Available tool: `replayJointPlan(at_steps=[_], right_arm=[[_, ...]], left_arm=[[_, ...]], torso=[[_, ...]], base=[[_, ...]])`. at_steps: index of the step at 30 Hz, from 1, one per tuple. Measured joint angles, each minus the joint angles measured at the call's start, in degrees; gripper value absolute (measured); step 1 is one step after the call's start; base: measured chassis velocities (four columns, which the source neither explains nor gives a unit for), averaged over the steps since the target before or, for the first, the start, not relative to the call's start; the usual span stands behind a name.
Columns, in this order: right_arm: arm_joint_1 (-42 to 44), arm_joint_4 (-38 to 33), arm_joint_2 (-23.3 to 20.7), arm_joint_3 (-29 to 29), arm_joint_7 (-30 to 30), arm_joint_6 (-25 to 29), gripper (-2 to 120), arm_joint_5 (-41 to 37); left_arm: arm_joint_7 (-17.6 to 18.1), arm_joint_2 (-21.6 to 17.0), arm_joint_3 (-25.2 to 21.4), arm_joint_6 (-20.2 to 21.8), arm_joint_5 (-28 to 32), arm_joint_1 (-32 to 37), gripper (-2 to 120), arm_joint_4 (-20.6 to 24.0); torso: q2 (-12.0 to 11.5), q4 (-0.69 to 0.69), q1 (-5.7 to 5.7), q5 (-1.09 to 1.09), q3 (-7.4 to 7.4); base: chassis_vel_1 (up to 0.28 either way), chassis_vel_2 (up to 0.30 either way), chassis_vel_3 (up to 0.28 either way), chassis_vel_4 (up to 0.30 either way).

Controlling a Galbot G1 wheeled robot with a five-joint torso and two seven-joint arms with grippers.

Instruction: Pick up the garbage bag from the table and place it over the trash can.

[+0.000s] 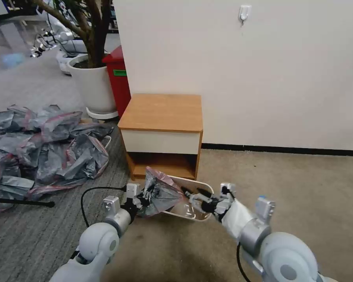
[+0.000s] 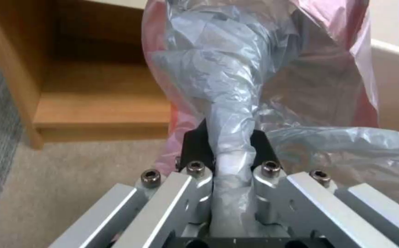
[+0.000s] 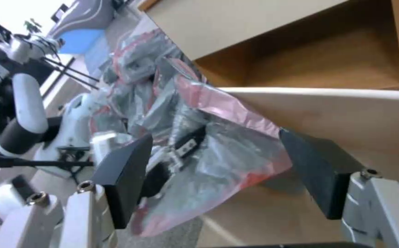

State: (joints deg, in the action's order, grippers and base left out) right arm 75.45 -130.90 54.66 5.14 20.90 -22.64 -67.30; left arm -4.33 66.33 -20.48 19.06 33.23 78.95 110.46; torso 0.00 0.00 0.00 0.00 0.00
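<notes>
Bag: garbage bag low centre of the head view, draped at the near-left rim of the trash can, below the counter.
Left end effector: clamped on a twisted neck of the bag.
Right end effector: spread wide, holding nothing, over the can mouth.
Axis: bunched, running from the grip up toward the counter; pink rim uppermost.
Risk: thin film may tear or slide off the rim; the mouth looks unopened.

No legible text — no labels, numbers.
</notes>
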Motion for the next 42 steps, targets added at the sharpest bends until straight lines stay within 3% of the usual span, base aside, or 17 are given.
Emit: replayJointPlan(at_steps=[5,23,36,42], right_arm=[[-3.97,3.88,0.81,-2.89,0.72,-0.02,77,1.2],[-6.88,10.35,2.14,-8.06,2.04,0.27,77,5.25],[-10.64,15.42,1.9,-11.62,3.43,-0.29,77,3.24],[-13.02,16.77,2.42,-12.82,4.98,-1.48,77,-1.4]], left_arm=[[-2.82,0.11,-0.65,-1.84,-2.57,1.49,6,0.26],[-3.12,1.97,-0.46,-2.51,-4.66,2.99,6,1.05],[-3.18,2.52,-0.39,-2.8,-5.5,4.23,6,1.99],[-3.28,2.88,-0.42,-2.97,-5.85,5.07,6,2.39]], torso=[[0.0,0.0,0.0,0.0,0.0],[0.0,0.0,0.0,0.0,0.0],[0.0,0.0,0.0,0.0,0.0],[0.0,0.0,0.0,0.0,0.0]], base=[[0.0,0.0,0.0,0.0],[0.0,0.0,0.0,0.0],[0.0,0.0,0.0,0.0],[0.0,0.0,0.0,0.0]])
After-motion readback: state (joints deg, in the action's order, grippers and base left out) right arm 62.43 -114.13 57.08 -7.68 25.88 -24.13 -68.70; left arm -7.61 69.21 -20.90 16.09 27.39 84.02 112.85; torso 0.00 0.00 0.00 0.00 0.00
